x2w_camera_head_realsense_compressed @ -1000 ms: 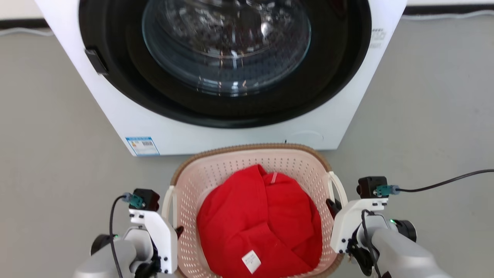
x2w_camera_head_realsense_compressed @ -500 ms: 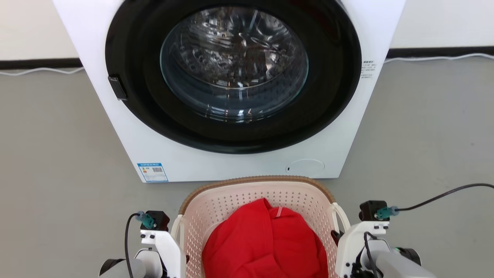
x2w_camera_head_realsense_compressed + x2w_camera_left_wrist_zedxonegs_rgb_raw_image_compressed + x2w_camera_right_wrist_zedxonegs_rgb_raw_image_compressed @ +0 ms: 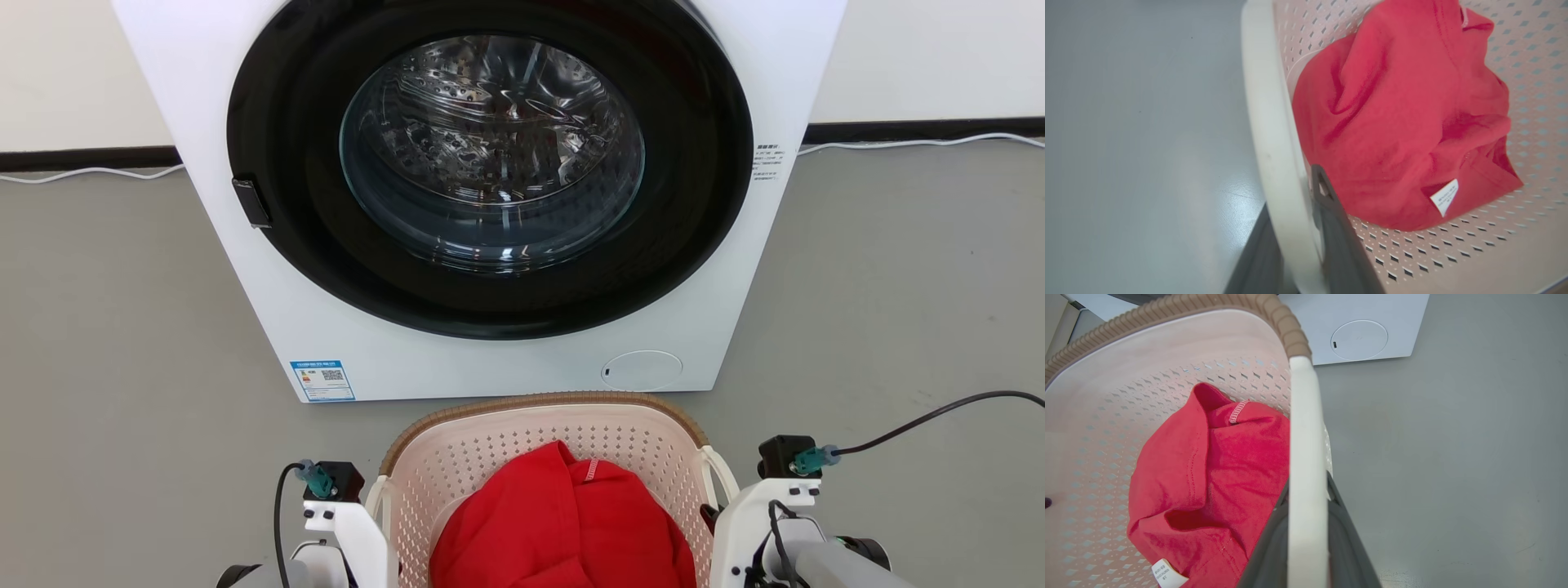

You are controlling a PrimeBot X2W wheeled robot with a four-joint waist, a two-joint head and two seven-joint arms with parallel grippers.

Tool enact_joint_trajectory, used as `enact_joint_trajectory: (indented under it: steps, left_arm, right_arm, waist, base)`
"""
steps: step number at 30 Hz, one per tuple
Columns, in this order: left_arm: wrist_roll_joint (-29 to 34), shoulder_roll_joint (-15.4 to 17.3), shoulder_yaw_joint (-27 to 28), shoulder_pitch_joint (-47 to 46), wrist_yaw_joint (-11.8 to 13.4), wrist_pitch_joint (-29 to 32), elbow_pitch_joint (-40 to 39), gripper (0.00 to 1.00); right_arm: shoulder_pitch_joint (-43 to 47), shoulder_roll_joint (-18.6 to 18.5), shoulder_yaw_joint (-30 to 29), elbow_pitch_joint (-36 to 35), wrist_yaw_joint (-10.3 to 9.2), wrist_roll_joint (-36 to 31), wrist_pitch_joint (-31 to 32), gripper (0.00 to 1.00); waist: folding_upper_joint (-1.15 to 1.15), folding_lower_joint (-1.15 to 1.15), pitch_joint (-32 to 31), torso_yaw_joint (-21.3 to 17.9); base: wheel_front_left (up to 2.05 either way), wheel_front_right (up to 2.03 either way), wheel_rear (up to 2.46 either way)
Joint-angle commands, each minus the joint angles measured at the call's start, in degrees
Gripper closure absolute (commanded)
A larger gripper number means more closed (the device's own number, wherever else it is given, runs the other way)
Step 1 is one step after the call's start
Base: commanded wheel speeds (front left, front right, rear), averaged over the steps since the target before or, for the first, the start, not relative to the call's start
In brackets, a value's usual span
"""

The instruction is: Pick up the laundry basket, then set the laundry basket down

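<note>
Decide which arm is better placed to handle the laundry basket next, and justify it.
Neither alone, probably: the left end effector is shut on the left handle of the laundry basket, the right end effector on the right handle, so both should move together.

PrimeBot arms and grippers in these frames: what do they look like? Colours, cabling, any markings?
The left gripper and right gripper each have two long, dark grey, tapering fingers. The wrist housings are white and angular, each topped by a black block with a teal connector and a black cable. The right forearm is pale grey and rounded. No markings are legible.
</note>
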Motion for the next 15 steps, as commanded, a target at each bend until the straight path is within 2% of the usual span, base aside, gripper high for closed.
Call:
enact_joint_trajectory:
  steps: [1,15]
  left_arm:
    - [-0.41,-0.59,1.03,-1.23,-0.93,-0.28,-1.09,1.00]
    - [-0.53,-0.76,1.03,-1.24,-0.93,-0.22,-1.21,1.00]
  right_arm:
    - [0.24,1.45,0.98,-1.03,0.94,0.84,-0.07,1.00]
    - [-0.31,1.45,4.06,-0.94,0.94,3.53,-0.61,1.00]
  waist:
    - [0.00,0.00,0.02,0.00]
    - [0.00,0.00,0.20,0.11]
  base:
    - [0.00,0.00,0.00]
    - [0.00,0.00,0.00]
